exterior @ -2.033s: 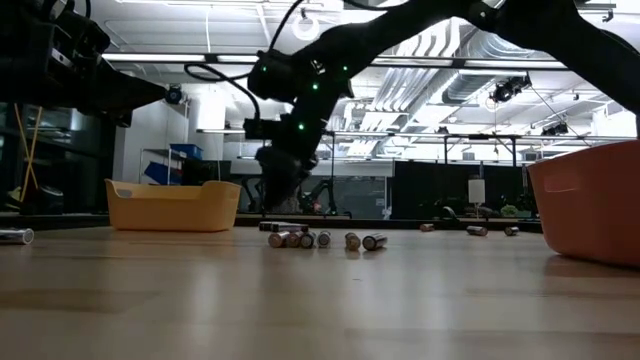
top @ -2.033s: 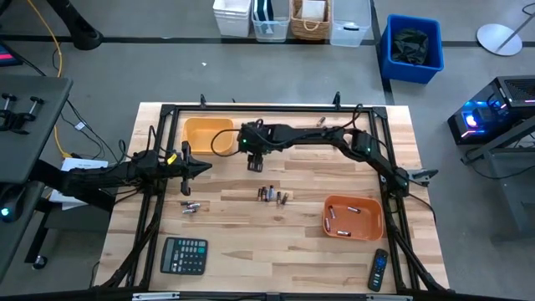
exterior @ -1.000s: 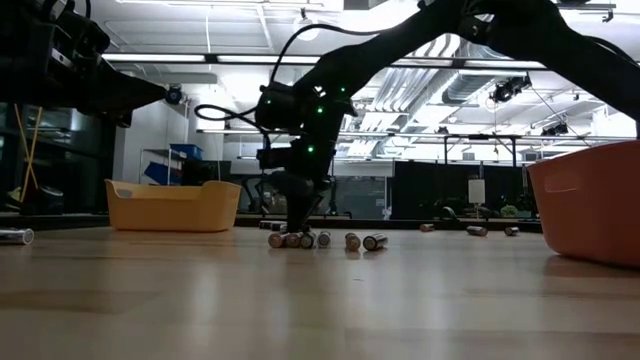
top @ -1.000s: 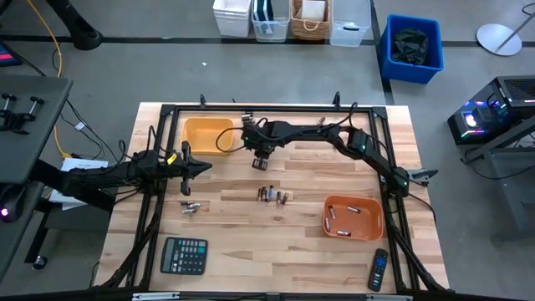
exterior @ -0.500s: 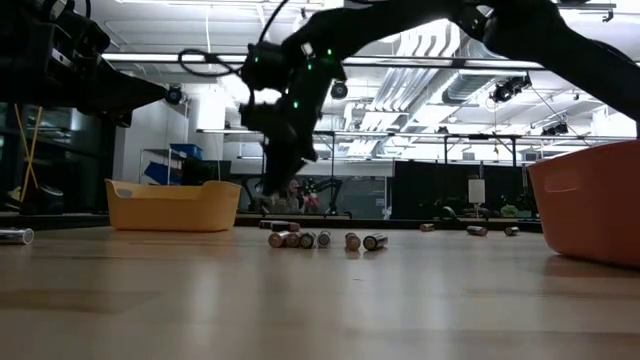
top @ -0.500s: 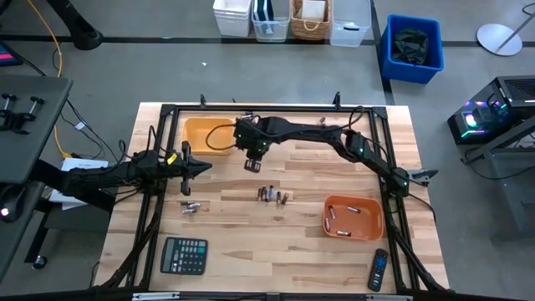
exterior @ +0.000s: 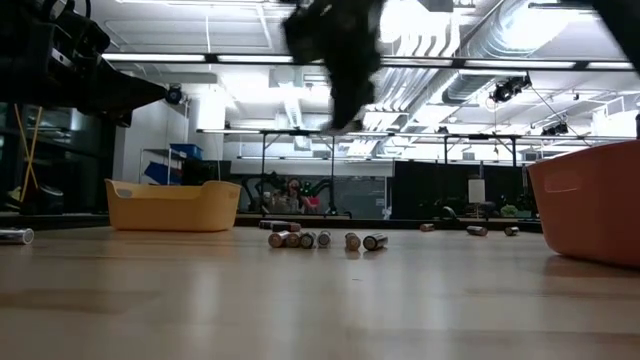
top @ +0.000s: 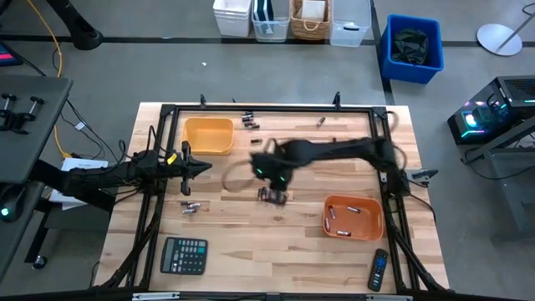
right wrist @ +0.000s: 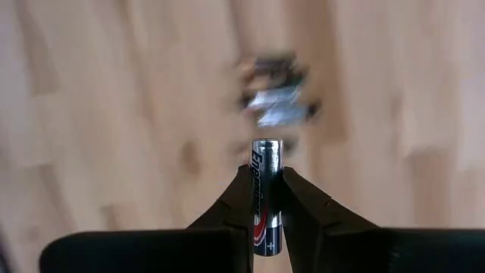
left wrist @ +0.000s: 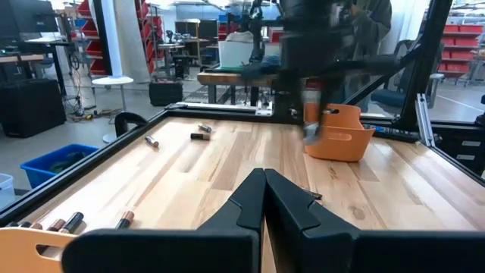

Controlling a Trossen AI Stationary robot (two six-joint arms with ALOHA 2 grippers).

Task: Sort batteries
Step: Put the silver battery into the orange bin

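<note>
My right gripper [top: 273, 176] hangs high over the middle of the table, blurred with motion, shut on one mostly silver battery [right wrist: 267, 163]. Under it a loose row of batteries [top: 273, 196] lies on the wood; the same row [exterior: 322, 240] is seen end-on in the low view. More batteries lie near the left [top: 191, 206] and by the far rail [top: 248, 121]. My left gripper [top: 206, 167] hovers shut over the table's left part, touching nothing. The yellow bin [top: 209, 135] stands at the far left, the orange bin [top: 354, 217] at the near right. My right gripper pinches the battery's round side [right wrist: 267, 199] between its two fingers [right wrist: 303, 201]. The battery lies along the fingers, and its silvery end [right wrist: 267, 142] sticks out past their tips. It is lifted clear, well above the table.
A black calculator [top: 184, 255] lies near the front left and a black remote [top: 379, 269] at the front right corner. A black frame [top: 167, 113] rims the table. Another battery [top: 320, 121] lies by the far rail. Several batteries lie in the orange bin.
My right gripper has risen from close to the table beside the yellow bin and swung quickly toward the near and right side. It is now over the row of batteries and stays shut on the battery. The loose batteries have not moved.
</note>
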